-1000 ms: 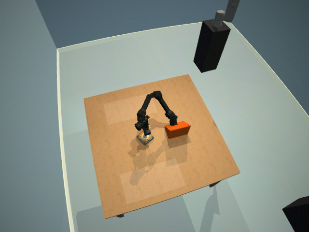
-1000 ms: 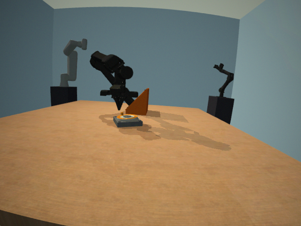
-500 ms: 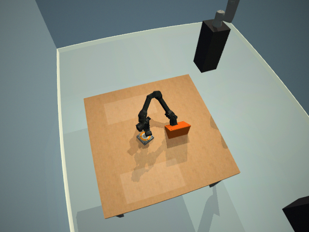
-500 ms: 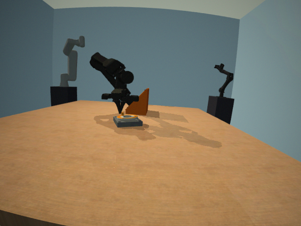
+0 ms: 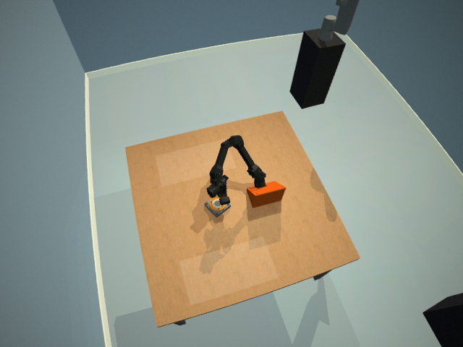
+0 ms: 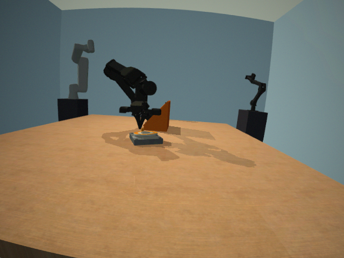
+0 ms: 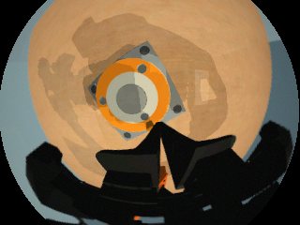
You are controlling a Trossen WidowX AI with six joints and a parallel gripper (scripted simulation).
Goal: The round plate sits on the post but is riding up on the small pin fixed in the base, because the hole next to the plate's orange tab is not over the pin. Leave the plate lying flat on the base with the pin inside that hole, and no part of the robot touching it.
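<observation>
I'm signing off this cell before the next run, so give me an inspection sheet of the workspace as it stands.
Surface: brown wooden table top, shadowed around the fixture.
Job's things: round orange-rimmed plate sits on the square grey base; pin and tab hole too small to judge.
Clutter: nothing seen.
Grippers: black gripper shut and holding nothing, its fingers pointing down at the plate's rim; contact cannot be told.
Cables: nothing seen.
Surroundings: orange wedge-shaped arm mount; grey moving arm and black moving arm on dark pedestals; blue walls.

A wooden table, two dark pedestals bearing moving arms.
</observation>
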